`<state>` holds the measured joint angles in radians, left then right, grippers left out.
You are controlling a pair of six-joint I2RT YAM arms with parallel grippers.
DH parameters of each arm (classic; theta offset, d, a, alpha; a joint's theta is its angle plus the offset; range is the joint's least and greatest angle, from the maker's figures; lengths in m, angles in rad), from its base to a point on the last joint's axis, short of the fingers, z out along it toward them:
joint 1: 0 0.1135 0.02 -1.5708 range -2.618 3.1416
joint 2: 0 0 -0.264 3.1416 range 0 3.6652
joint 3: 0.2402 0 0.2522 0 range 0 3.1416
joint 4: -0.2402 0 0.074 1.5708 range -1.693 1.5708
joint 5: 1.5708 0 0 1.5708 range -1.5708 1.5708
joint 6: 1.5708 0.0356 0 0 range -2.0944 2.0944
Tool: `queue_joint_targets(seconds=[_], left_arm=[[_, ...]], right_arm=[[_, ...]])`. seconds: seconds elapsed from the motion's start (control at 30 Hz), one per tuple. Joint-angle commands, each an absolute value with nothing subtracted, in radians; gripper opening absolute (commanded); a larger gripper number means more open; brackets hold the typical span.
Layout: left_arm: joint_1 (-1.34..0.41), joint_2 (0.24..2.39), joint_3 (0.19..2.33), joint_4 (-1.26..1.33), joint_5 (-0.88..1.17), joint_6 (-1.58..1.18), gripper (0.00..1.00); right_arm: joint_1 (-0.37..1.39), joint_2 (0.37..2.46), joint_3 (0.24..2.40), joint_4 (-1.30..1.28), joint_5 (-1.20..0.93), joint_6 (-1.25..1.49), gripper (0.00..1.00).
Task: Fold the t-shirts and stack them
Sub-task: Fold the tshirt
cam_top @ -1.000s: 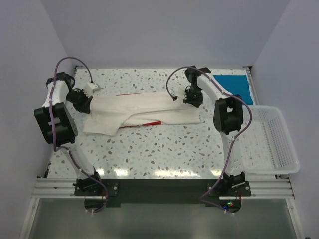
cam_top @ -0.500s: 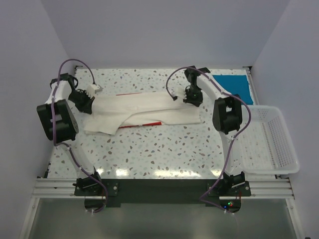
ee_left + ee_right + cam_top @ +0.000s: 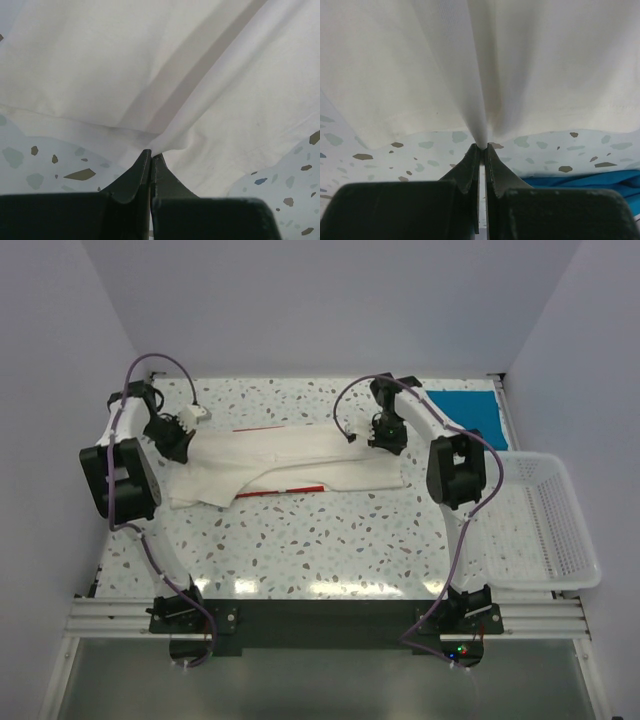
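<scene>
Currently cream shirt (image 3: 290, 460), teal shirt (image 3: 465, 412) on table (image 3: 330, 540), outside white basket (image 3: 540, 520).

Left claw (image 3: 151, 156) has dragged cream-white shirt (image 3: 300, 455) slightly rightward

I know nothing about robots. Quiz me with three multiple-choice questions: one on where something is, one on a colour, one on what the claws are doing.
1. Where is the teal-blue cloth shirt? A. Under the left arm. B. At the far right corner of the speckled table. C. At its near left corner.
2. What colour shows at the near edge of the cream-white cloth shirt? A. Green. B. Black. C. Red.
3. What are the left gripper and right gripper doing? A. Both pinch the cream-white shirt. B. Both hang open. C. One is open.
Answers: B, blue cloth lies there; C, red peeks out there; A, each wrist view shows cloth clamped.
</scene>
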<state>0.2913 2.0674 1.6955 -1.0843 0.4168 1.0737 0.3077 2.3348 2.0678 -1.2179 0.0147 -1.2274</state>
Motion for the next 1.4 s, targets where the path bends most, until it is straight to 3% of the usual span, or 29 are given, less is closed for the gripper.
queue_joint_targets(seconds=[0.0, 0.23, 0.33, 0.37, 0.5, 0.67, 0.83, 0.97, 1.37], left_arm=[[0.281, 2.08, 1.741, -1.054, 0.402, 1.074, 0.0], [0.27, 2.109, 1.762, -1.038, 0.405, 1.051, 0.0], [0.284, 2.12, 1.813, -1.078, 0.422, 1.011, 0.18], [0.294, 2.118, 1.83, -1.115, 0.458, 0.997, 0.28], [0.409, 2.091, 1.902, -1.212, 0.554, 0.95, 0.42], [0.528, 2.03, 1.833, -1.314, 0.641, 0.946, 0.47], [0.592, 1.911, 1.576, -1.253, 0.635, 0.951, 0.47], [0.597, 1.875, 1.439, -1.183, 0.64, 0.914, 0.47], [0.597, 1.884, 1.358, -1.12, 0.637, 0.868, 0.49]], right_arm=[[0.302, 2.326, 2.062, -1.229, 0.055, -1.241, 0.0], [0.302, 2.326, 2.057, -1.218, 0.055, -1.224, 0.0], [0.298, 2.324, 2.081, -1.245, 0.052, -1.175, 0.17], [0.293, 2.319, 2.092, -1.252, 0.037, -1.154, 0.33], [0.247, 2.28, 2.132, -1.293, -0.026, -1.011, 0.47], [0.19, 2.229, 2.129, -1.348, -0.15, -0.691, 0.46], [0.123, 2.206, 2.005, -1.335, -0.32, -0.425, 0.42], [0.114, 2.177, 1.915, -1.281, -0.35, -0.385, 0.41], [0.114, 2.243, 1.907, -1.223, -0.387, -0.318, 0.4]])
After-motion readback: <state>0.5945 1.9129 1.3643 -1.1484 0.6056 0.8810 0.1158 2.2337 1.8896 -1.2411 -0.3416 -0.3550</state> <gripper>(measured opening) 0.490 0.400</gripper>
